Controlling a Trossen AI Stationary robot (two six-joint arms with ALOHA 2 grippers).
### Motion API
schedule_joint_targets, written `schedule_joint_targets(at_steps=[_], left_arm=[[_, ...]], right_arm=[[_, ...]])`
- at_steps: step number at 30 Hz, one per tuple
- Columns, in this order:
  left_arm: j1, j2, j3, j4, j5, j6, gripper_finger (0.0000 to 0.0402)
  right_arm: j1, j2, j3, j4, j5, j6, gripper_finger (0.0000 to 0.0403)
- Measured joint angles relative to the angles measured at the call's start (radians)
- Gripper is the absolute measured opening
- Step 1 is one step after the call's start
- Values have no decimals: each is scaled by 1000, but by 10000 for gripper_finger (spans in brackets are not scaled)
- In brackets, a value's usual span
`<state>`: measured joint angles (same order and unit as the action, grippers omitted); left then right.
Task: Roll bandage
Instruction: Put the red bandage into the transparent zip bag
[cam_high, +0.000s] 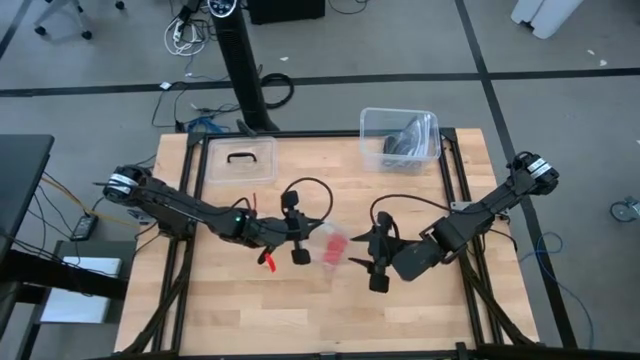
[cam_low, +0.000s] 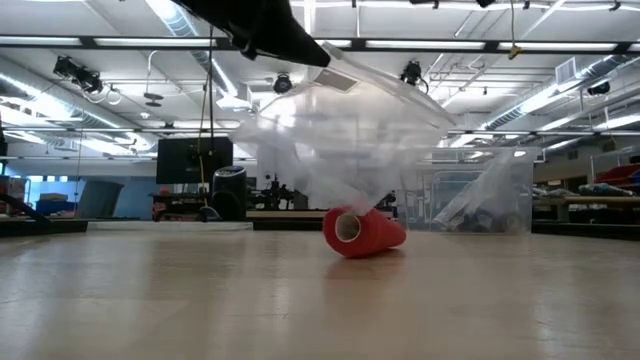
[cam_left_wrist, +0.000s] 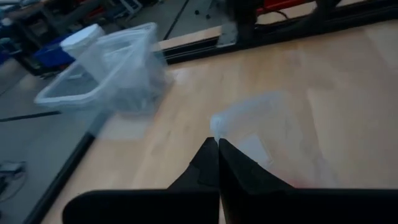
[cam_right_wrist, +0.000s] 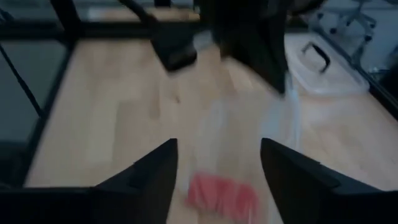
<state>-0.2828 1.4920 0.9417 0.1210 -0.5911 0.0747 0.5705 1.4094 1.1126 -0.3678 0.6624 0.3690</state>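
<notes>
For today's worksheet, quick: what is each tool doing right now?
Left tool: shut on the clear plastic bag.
Right tool: open, holding nothing; the bandage roll lies ahead.

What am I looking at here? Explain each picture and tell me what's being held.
Two robot arms work at a wooden table. One picture looks down from above, one looks level across the tabletop, and one comes from each wrist. The left gripper is shut on a clear plastic bag and holds it up. The red bandage, rolled, lies on the table at the bag's lower end. The right gripper is open, pointed at the bandage, holding nothing. A clear bin stands at the far edge.
</notes>
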Motion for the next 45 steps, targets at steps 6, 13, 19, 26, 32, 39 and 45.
schedule_joint_targets(at_steps=[6,13,19,26,32,39,45], left_arm=[[-5,-133,-172,149,-5,-30,0],[-9,-306,-440,477,98,-30,0],[-14,-406,-581,596,101,-23,0],[-14,-413,-647,785,209,24,0],[-14,-413,-648,788,212,22,0],[-14,-412,-649,813,224,22,0],[-13,-412,-649,820,227,22,0]], right_arm=[[6,5,0,-143,60,116,65],[27,0,-48,-233,111,304,35],[36,0,-311,245,238,298,47],[-55,46,-598,1198,171,-77,73],[-123,91,-581,1309,-2,-190,130],[-134,97,-545,1310,-96,-214,169],[-154,97,-542,1313,-80,-242,157]])
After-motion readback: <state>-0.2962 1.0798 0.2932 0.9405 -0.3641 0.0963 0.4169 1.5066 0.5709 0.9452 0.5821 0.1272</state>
